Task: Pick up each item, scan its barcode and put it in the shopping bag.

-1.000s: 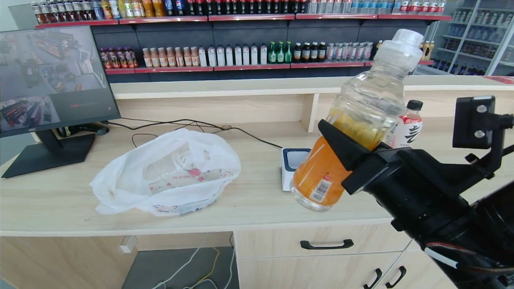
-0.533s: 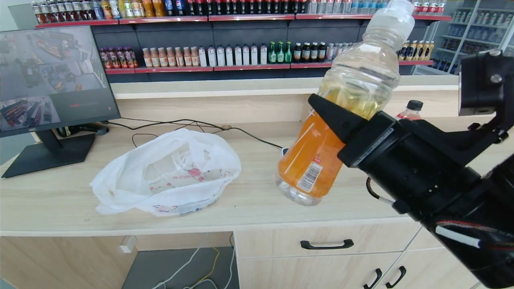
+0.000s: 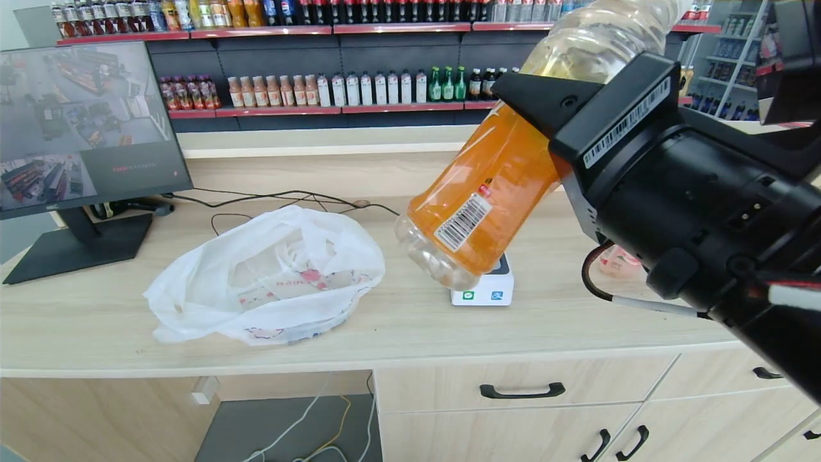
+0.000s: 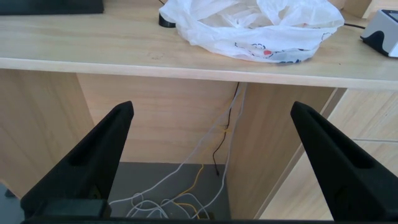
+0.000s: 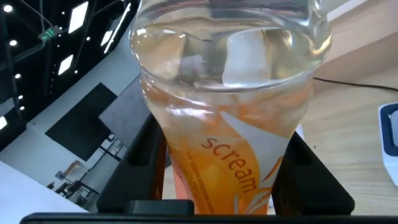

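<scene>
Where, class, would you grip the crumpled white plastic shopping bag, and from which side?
Pinch the crumpled white plastic shopping bag by its raised upper rim, probably from above: it lies slumped, mouth seemingly upward, film bunching there.

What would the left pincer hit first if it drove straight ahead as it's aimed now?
Probably the cables hanging in the recess under the counter, with the wooden back panel just behind. The open left pincer aims below the counter edge; depth is unclear.
</scene>
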### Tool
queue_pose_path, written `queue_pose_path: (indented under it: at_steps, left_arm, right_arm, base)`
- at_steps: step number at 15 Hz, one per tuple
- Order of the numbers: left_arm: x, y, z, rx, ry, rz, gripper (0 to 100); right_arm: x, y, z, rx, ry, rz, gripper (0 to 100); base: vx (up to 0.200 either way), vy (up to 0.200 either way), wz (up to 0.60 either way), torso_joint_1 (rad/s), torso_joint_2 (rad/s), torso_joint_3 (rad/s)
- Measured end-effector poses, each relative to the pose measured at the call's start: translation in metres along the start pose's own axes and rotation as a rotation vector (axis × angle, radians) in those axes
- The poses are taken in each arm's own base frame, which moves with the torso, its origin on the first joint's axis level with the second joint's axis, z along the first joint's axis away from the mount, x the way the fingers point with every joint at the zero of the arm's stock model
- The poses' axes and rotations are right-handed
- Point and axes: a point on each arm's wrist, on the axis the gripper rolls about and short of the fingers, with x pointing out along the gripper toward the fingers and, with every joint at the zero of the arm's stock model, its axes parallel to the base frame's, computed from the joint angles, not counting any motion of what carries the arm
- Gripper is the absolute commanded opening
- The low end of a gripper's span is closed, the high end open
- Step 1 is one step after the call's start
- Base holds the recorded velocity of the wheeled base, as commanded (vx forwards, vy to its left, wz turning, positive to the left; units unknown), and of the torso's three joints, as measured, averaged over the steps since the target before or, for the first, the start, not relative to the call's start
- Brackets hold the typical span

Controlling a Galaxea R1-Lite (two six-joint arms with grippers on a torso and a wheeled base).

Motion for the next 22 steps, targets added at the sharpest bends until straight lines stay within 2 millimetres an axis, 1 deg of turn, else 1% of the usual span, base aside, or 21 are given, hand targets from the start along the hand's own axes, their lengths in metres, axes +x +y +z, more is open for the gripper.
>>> queue_pose_path:
  at_steps: [3, 16, 19, 22]
  left_arm:
    - [0.000, 0.000, 0.000, 0.000, 0.000, -0.001, 100]
    - [0.000, 0.000, 0.000, 0.000, 0.000, 0.000, 100]
    - [0.000, 0.000, 0.000, 0.000, 0.000, 0.000, 100]
    - [0.000, 0.000, 0.000, 0.001, 0.000, 0.000, 100]
  right_arm:
    - [-0.005, 0.007, -0.002, 0.019, 0.016, 0.023, 0]
    - [-0.011, 0.015, -0.004, 0.030, 0.027, 0.037, 0]
    - [-0.012, 0.014, -0.011, 0.021, 0.047, 0.037, 0]
    - [-0.008, 0.014, -0.024, -0.011, 0.079, 0.038, 0]
  base:
    - [0.000, 0.000, 0.00, 0.000, 0.00, 0.000]
    - [0.000, 0.000, 0.00, 0.000, 0.00, 0.000]
    - [0.000, 0.000, 0.00, 0.000, 0.00, 0.000]
    - [0.000, 0.000, 0.00, 0.000, 0.00, 0.000]
